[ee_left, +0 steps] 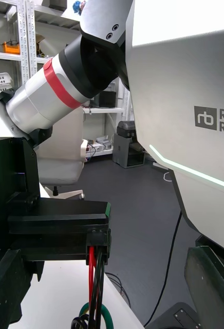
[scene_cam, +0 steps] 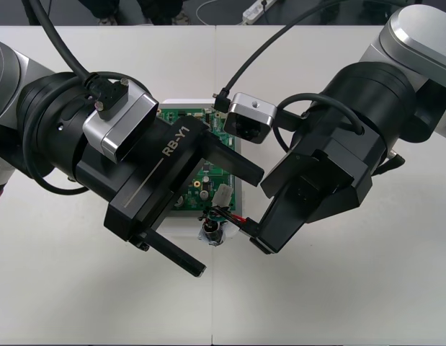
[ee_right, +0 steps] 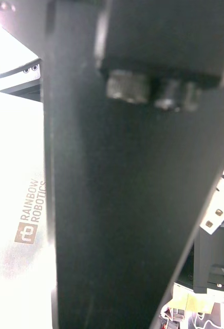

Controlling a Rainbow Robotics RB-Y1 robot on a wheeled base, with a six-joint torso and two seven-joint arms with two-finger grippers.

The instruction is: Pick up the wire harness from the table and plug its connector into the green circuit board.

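Wire harness [scene_cam: 224,215] hung from the right gripper [scene_cam: 255,231], which pinched tight on its black plug [ee_left: 98,240] so the plug could go into the green circuit board [scene_cam: 207,182]. Its round socket [scene_cam: 210,233] lay by the board's near edge. The left gripper [scene_cam: 229,223] was wide open over the board, holding nothing.

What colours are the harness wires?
The harness wires are red, black and green; the left wrist view shows them best.

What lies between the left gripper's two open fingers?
Between the left gripper's fingers, the front view shows the green circuit board and the wire harness, held by the right gripper.
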